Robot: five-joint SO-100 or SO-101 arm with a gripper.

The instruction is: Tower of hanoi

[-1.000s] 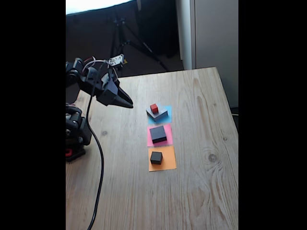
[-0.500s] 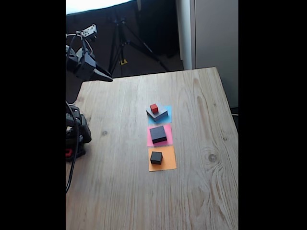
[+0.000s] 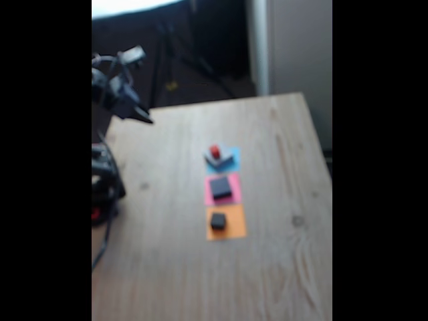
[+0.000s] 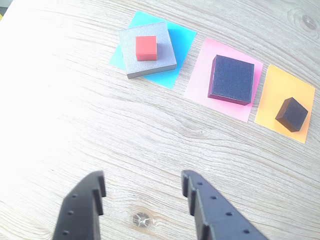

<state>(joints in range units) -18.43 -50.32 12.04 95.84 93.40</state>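
Observation:
The tiny red cube [image 4: 146,48] sits on the large flat grey block [image 4: 147,49], which lies on a blue paper square [image 4: 175,45]. A medium black block [image 4: 231,79] rests on the pink square and a small black cube [image 4: 292,114] on the orange one. In the blurred fixed view the red cube [image 3: 215,152], medium block [image 3: 221,188] and small cube [image 3: 217,221] line up mid-table. My gripper [image 4: 143,187] hangs open and empty above bare wood, well short of the blocks; in the fixed view the gripper [image 3: 143,118] is raised over the table's far left corner.
The wooden table [image 3: 281,254] has free room on all sides of the three paper squares. The arm's base [image 3: 103,187] stands at the left edge with a cable hanging down. A tripod stands on the dark floor behind the table.
The arm has lifted and pulled back from near the grey block to the far left corner, then dipped slightly. The blocks have not moved. The fixed view has turned blurry.

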